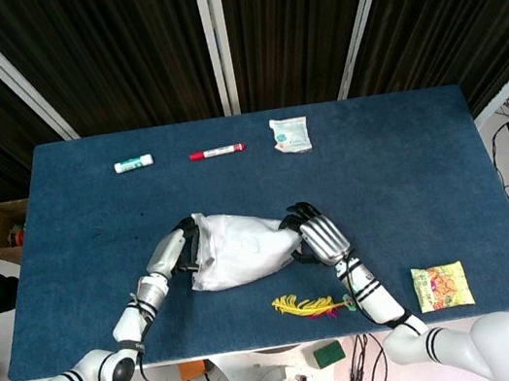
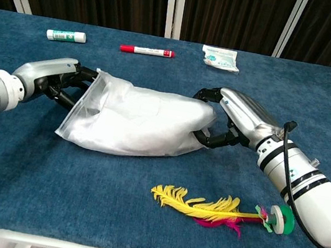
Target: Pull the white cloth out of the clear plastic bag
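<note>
The clear bag (image 2: 131, 122) lies mid-table on the blue cloth-covered table (image 2: 150, 222) with the white cloth (image 2: 153, 122) inside it; the right hand (image 2: 232, 119) clamps its closed end (fingers wrapped round the bunched plastic). The left hand (image 2: 65, 80) touches the bag's open mouth, fingers curled at the rim; whether it actually grips I cannot tell; a yellow feather (image 2: 203, 205) lies nearer the front edge

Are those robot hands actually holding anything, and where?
Yes. The right hand grips the clear plastic bag at its closed end. The left hand is at the bag's open end; whether it grips there cannot be told.
</note>
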